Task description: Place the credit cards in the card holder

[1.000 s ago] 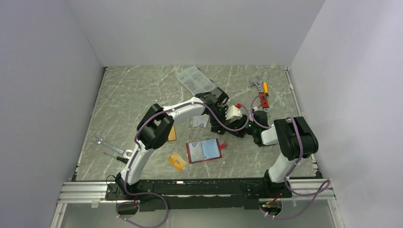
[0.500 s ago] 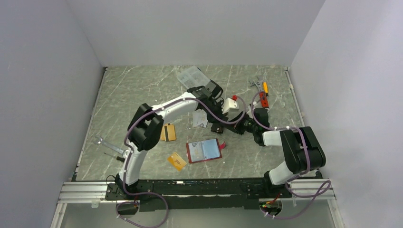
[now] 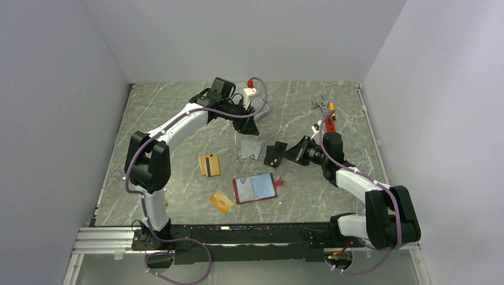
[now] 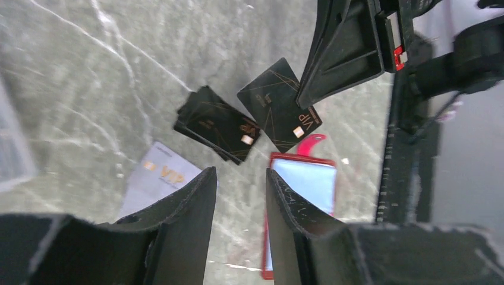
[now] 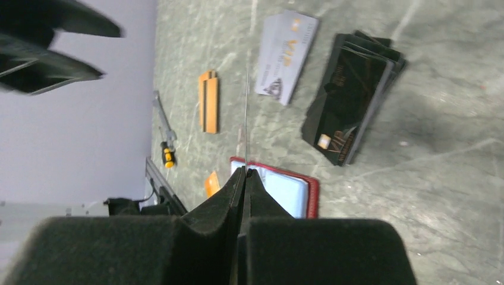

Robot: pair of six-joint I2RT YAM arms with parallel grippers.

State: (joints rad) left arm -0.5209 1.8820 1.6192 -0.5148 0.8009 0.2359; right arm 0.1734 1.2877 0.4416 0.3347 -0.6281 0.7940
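Right wrist view: right tool (image 5: 243,175) pinched shut on dark card (image 4: 276,113), edge-on, probably to slide it into a slot. Red card holder (image 5: 279,190) lies open on table (image 5: 416,208) just near of card, blue inside up. Left tool (image 4: 238,196) narrowly parted, empty — raised at far side, likely giving room.

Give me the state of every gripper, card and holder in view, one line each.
left gripper: open, empty.
right gripper: shut on the dark card.
dark card: held by one edge, off the table.
card holder: open, lying flat, blue inside up.
silver card: flat on the table, outside the card holder.
striped orange card: flat on the table, stripe up.
plain orange card: flat on the table.
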